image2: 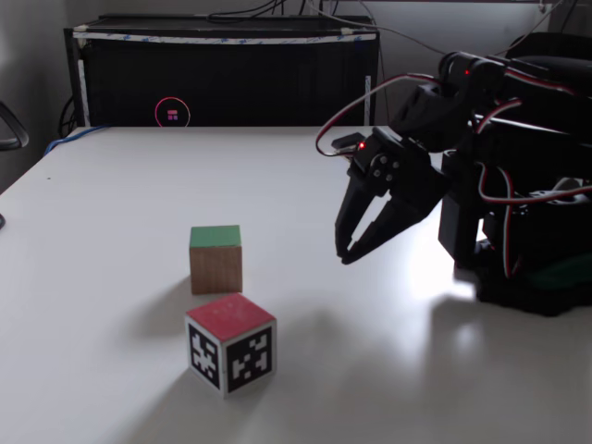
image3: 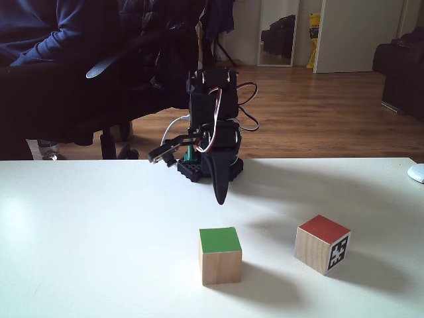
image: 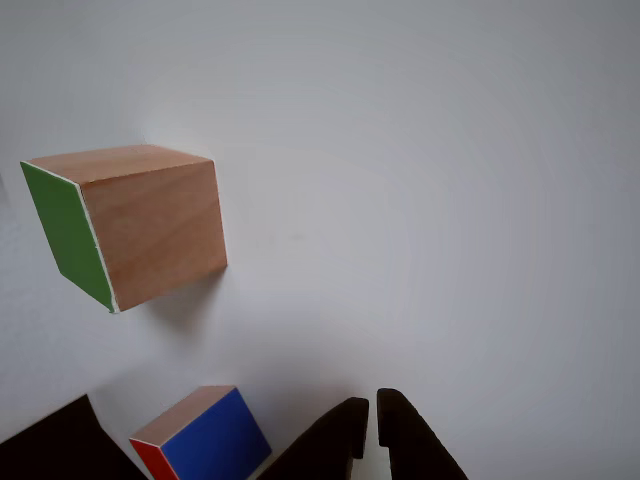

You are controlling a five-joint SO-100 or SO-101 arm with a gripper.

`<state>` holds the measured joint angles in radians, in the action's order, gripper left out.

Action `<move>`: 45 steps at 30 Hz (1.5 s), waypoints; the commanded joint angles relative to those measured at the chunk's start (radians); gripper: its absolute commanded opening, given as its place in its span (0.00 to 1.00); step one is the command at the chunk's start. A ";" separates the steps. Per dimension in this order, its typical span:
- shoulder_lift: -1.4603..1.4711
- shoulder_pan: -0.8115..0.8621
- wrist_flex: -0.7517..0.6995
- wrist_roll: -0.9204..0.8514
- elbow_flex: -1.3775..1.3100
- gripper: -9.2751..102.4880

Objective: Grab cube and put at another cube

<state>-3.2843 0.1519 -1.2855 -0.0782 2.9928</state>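
The cube is light wood with one green face. It rests on the white table: green face on top in both fixed views [image2: 215, 260] [image3: 220, 256], and at upper left in the other view [image: 125, 225]. Another cube, with red and blue faces [image: 200, 436], stands close beside it and shows black-and-white marker faces [image2: 231, 343] [image3: 322, 243]. My gripper [image2: 344, 255] [image3: 220, 199] hangs point-down above the table, right of the cube in a fixed view, apart from both cubes. Its fingers [image: 345, 430] are closed together with nothing between them.
My arm's black base [image2: 527, 268] with red and white wires stands at the table's right side. A long black box [image2: 222, 74] lines the far edge. A person in dark clothes [image3: 66, 40] sits behind the table. A white object [image3: 416, 173] lies at the right edge.
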 commanded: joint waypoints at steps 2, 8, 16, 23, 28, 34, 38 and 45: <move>-0.005 -0.026 0.038 0.126 -0.015 0.08; -0.005 -0.028 0.038 0.126 -0.015 0.08; -0.005 -0.028 0.064 0.118 -0.089 0.08; 0.445 0.008 0.115 -0.011 -0.471 0.08; 0.838 0.052 0.112 -0.057 -0.726 0.13; 1.106 0.069 0.107 -0.095 -0.874 0.23; 1.292 0.089 0.060 -0.109 -1.017 0.35; 1.491 0.098 0.028 -0.114 -1.150 0.45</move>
<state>-1.8162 0.2439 -1.2563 -0.1871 1.8991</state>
